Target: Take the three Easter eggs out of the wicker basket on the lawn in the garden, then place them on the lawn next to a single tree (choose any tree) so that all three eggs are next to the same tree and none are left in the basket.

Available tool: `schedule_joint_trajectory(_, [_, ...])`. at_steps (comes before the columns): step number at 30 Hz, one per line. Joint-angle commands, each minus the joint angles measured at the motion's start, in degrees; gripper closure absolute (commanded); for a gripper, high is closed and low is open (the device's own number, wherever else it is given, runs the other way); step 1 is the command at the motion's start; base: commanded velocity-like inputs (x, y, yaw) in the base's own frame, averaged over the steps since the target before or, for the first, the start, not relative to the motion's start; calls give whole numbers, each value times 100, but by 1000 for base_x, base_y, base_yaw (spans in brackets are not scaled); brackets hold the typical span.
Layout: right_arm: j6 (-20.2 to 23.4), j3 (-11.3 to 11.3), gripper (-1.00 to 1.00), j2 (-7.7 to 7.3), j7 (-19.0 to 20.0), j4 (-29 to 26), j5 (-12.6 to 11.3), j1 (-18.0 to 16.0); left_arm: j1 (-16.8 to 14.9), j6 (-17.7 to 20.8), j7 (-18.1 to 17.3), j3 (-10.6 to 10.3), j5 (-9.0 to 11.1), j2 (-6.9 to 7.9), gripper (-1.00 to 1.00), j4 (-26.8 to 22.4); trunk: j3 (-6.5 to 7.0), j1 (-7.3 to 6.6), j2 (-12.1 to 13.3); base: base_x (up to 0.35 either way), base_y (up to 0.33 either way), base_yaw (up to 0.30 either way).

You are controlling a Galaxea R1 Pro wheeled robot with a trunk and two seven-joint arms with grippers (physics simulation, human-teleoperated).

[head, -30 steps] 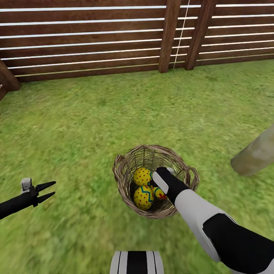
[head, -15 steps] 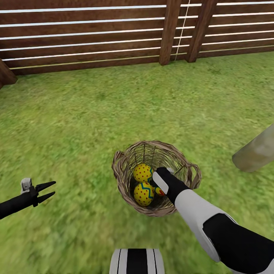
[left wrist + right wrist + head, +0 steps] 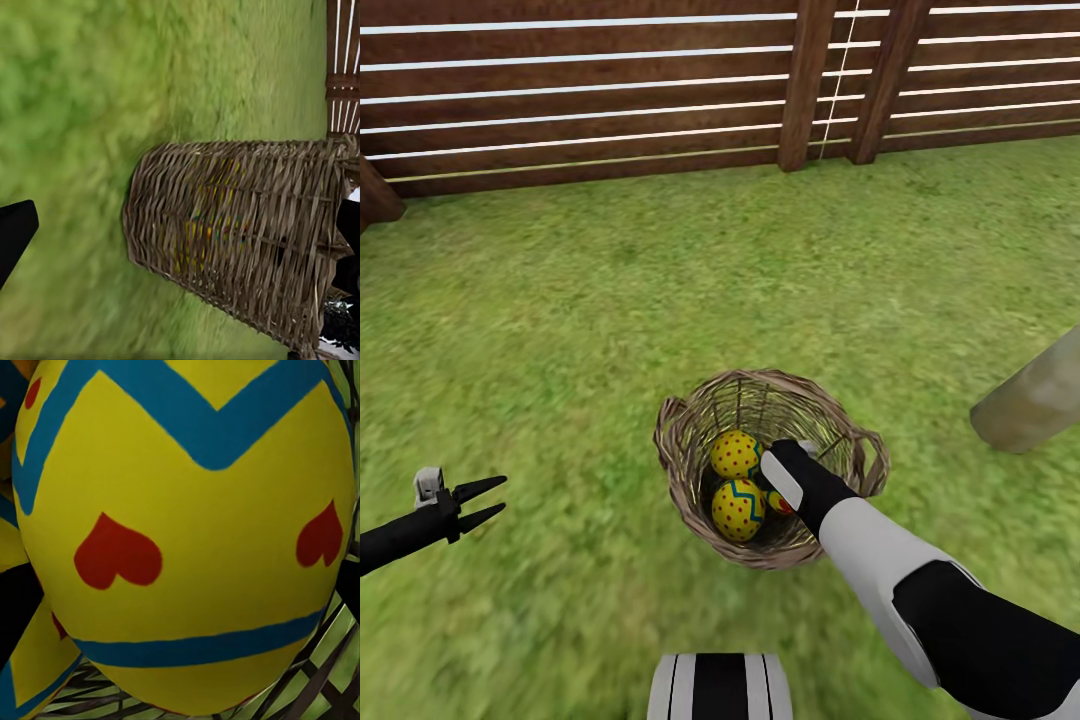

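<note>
The wicker basket stands on the lawn just ahead of me, and its woven side is also in the left wrist view. Two Easter eggs lie in plain sight inside it. The third egg is half hidden under my right wrist. My right gripper reaches down into the basket. In the right wrist view this egg, with red hearts and blue zigzag bands, sits between the dark fingers, which stand wide apart. My left gripper hovers open and empty over the grass, left of the basket.
A pale grey-beige tree trunk rises from the lawn to the right of the basket. The dark slat fence bounds the grass at the back. My base shows at the near edge.
The head view tilted a little between the oldest frame and half a second ago. Since then nothing has moved; the right gripper stays in the basket at the third egg.
</note>
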Motion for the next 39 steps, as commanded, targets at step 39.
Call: schedule_joint_trajectory(39, [494, -11, 100, 0, -29, 7, -136, -78, -11, 94, -11, -155, -28, -4, -100, -11, 395, -47, 23, 0, 0, 0])
